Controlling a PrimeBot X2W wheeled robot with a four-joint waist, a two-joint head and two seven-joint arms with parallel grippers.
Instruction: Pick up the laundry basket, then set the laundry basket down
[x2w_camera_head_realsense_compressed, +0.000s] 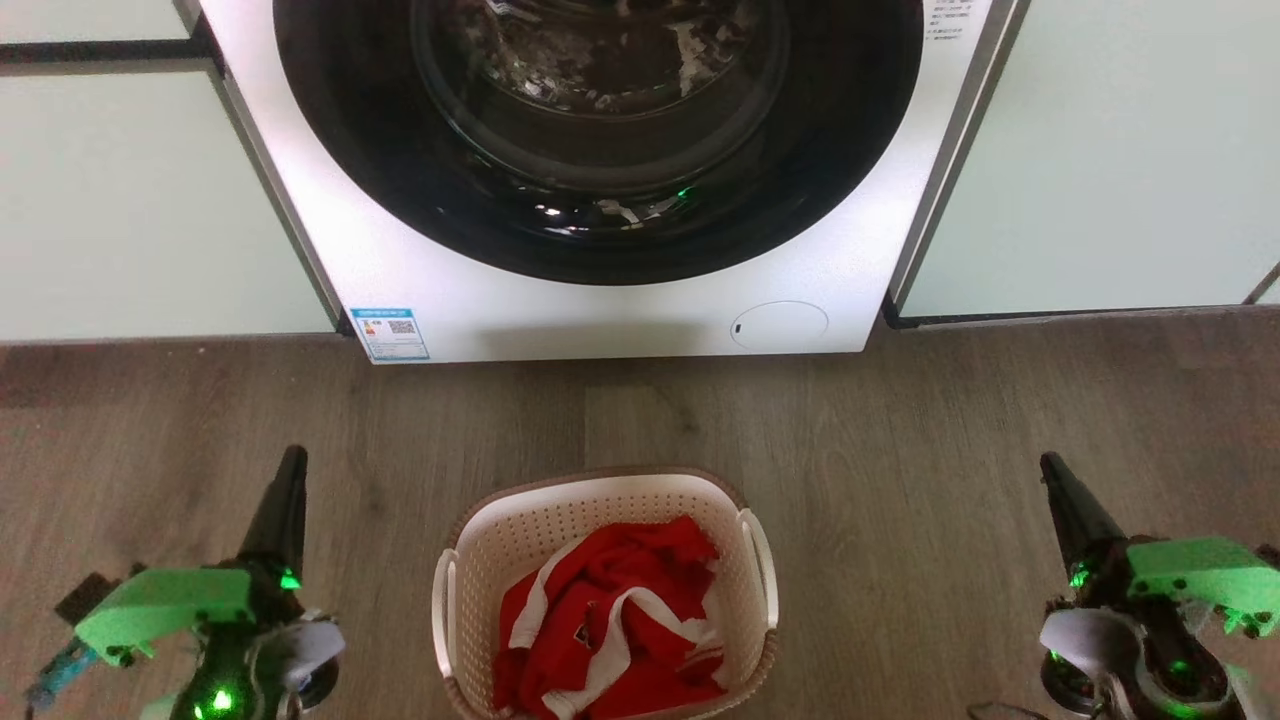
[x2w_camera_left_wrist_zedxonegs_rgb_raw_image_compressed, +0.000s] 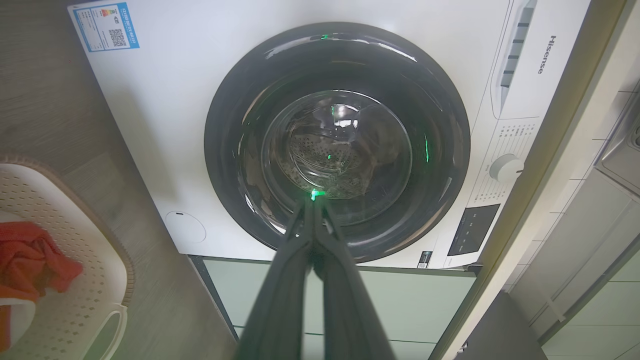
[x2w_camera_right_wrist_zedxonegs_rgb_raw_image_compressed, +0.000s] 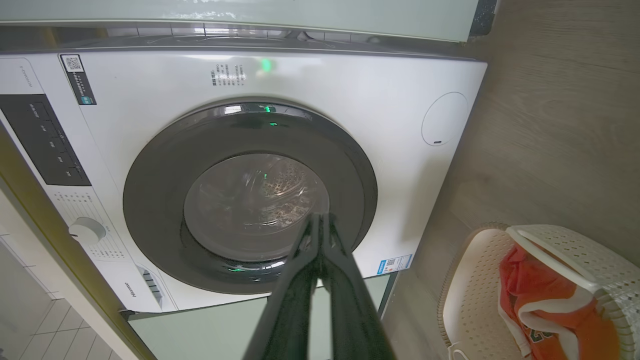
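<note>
Grey-brown wood-grain floor (x2w_camera_head_realsense_compressed: 900, 420) runs up to a white front-loading washing machine (x2w_camera_head_realsense_compressed: 450, 300) with a dark glass door. The laundry basket (x2w_camera_head_realsense_compressed: 520, 540) stands on the floor before it, between the arms and touching neither. It is cream perforated plastic, rounded-rectangular, with a brown woven-look rim and white loop handles (x2w_camera_head_realsense_compressed: 760, 570), and it holds a crumpled red-and-white garment (x2w_camera_head_realsense_compressed: 610, 620). The left claw (x2w_camera_head_realsense_compressed: 292, 465) and right claw (x2w_camera_head_realsense_compressed: 1052, 470) hang well apart from it, fingers pressed together, empty. This fits a basket awaiting lifting or one already set down. If a lift is due, it calls for spread claws at both handles, raised evenly.
</note>
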